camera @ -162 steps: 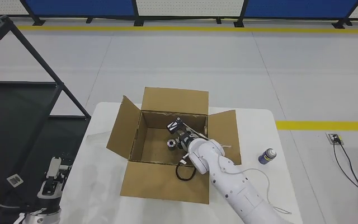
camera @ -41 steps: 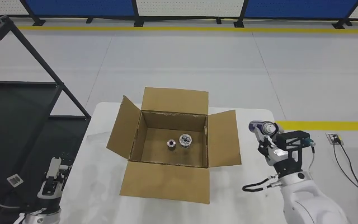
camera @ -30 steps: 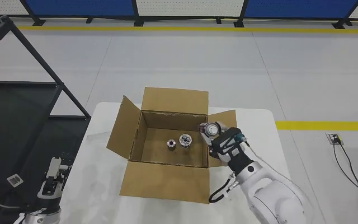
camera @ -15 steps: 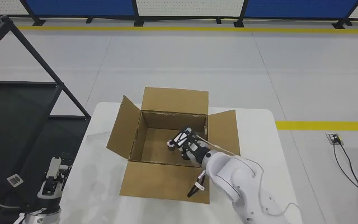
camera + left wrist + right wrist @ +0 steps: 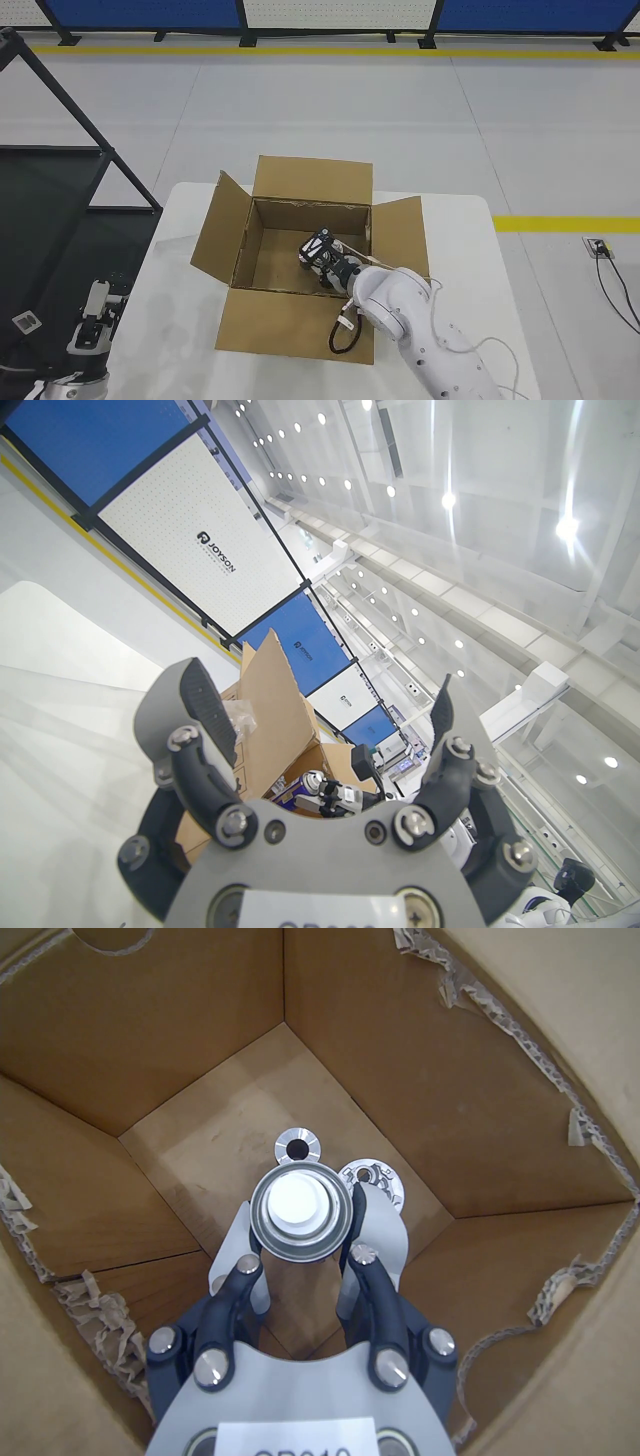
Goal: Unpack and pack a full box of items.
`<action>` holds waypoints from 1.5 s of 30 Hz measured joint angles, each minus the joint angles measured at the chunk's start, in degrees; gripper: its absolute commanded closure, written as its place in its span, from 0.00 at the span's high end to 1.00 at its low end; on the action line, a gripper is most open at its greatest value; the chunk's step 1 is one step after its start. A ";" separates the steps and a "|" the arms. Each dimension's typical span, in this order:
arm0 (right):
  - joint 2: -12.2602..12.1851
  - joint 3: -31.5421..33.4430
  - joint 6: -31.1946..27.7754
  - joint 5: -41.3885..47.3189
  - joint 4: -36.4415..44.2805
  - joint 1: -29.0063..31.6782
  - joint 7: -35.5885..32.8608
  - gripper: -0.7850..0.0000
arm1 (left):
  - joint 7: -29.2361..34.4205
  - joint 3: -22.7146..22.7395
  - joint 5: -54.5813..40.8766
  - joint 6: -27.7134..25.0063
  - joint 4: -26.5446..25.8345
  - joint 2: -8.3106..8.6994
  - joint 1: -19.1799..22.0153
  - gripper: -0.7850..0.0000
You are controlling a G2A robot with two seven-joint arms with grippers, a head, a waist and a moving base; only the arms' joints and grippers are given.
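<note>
**Spray can gripped inside the box**

Spray can (image 5: 298, 1213) sits between the two fingers of the right gripper (image 5: 305, 1212), which are closed against opposite sides of its body just below the rim. The can's white-capped top faces the wrist camera and its lower end points toward the floor of the cardboard box (image 5: 150, 1028). Whether its base touches that floor cannot be told.

Seen from above, the can (image 5: 317, 244) and gripper (image 5: 324, 256) are within the open box (image 5: 295, 325), toward its right wall; the box stands on the white table (image 5: 180, 300).

On the box floor lie a metal ring (image 5: 297, 1149), just past the can, and a metal flanged disc (image 5: 382, 1184), partly hidden behind one finger.

The left gripper (image 5: 320, 695) has its fingers spread wide with nothing between them. It is well apart from the box (image 5: 272, 710).
</note>
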State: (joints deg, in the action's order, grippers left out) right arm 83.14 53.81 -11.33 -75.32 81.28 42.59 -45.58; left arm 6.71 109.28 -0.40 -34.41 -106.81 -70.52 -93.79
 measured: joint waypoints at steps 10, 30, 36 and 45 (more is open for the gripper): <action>1.13 -2.16 -0.45 1.36 -5.15 -2.44 -0.06 0.11 | 0.00 0.00 0.00 0.00 0.00 0.00 0.00 1.00; 0.86 -0.78 -0.65 -1.20 1.02 0.99 0.33 0.98 | 0.00 0.00 0.00 0.00 0.00 0.00 0.00 1.00; 0.01 2.49 0.63 -2.92 10.74 5.33 5.51 1.00 | 0.00 0.00 0.00 0.00 0.00 0.00 0.00 1.00; -0.79 7.65 2.72 -0.73 22.52 12.01 13.76 1.00 | 0.00 0.00 0.00 0.00 0.00 0.00 0.00 1.00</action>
State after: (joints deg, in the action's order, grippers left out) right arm 82.35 61.46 -8.61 -76.04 103.80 54.60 -31.82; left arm 6.71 109.28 -0.40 -34.41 -106.81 -70.52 -93.79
